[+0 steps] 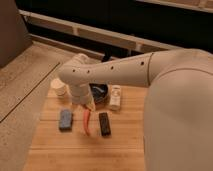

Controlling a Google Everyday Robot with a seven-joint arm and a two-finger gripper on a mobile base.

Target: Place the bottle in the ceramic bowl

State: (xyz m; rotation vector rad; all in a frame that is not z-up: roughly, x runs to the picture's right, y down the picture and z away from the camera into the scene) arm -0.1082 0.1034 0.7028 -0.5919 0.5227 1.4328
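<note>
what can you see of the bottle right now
The bottle is small, whitish, semi-clear plastic by the look, narrower at one end. It seems to lie on the wooden table, long axis running away from the camera, just right of the ceramic bowl, close to or touching its rim. The black bar lies nearer the camera, apart from it. The pincer hangs left of the bowl under the arm, not touching the bottle.

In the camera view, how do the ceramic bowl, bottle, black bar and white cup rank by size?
1. ceramic bowl, half hidden by the arm
2. bottle and black bar: alike
3. white cup, partly hidden
The gripper hangs open just before the bowl.
</note>
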